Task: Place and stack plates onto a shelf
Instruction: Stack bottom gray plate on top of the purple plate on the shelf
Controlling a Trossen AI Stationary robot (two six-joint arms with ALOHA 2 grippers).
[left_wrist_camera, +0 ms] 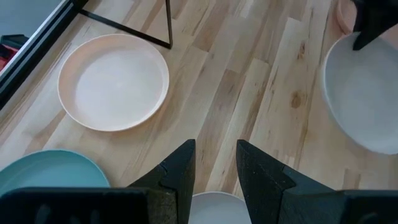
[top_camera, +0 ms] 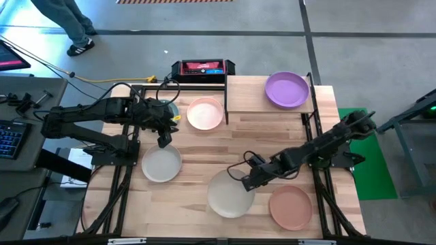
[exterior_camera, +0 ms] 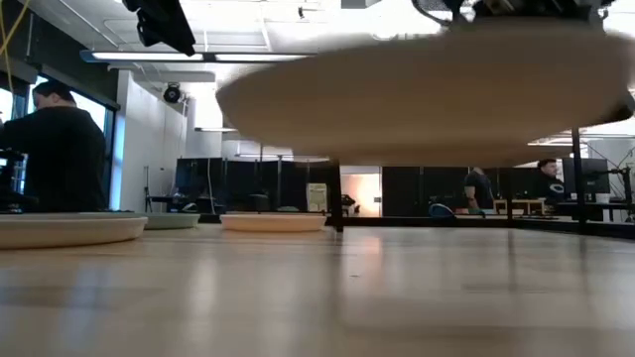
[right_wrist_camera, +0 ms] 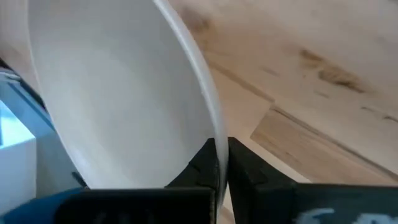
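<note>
Nearest you, at the table's (top_camera: 197, 224) front edge, your right gripper (top_camera: 246, 182) is clamped shut on the rim of the cream plate (top_camera: 228, 194). In the low view that plate (exterior_camera: 427, 94) hangs clear above the tabletop. The salmon-brown plate (top_camera: 290, 207) lies flat just beside it, toward the right edge.

Further in on the left, your left gripper (top_camera: 164, 141) hovers over the rim of the grey plate (top_camera: 161, 164), its fingers (left_wrist_camera: 180, 171) parted and holding nothing.

Beyond that lie the pale pink plate (top_camera: 205, 113) and, partly hidden under the left arm, the teal plate (left_wrist_camera: 50, 171).

Farthest back, the purple plate (top_camera: 287, 90) sits on the right half of the shelf (top_camera: 245, 95).
</note>
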